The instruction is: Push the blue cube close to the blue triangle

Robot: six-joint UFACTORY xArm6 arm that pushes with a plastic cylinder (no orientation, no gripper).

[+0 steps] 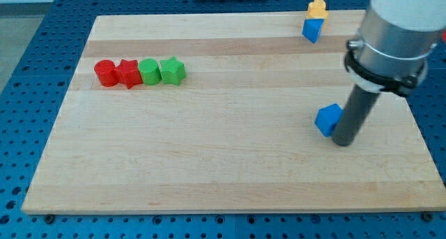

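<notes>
The blue cube lies on the wooden board at the view's right, below the middle. My tip rests on the board just right of and slightly below the cube, touching or almost touching its right side. The blue triangle sits near the board's top edge at the right, directly below a yellow block. The cube is well below the triangle, about half the board's depth away.
A row of blocks lies at the upper left: a red round block, a red star, a green round block and a green star. The arm's grey body hangs over the right side.
</notes>
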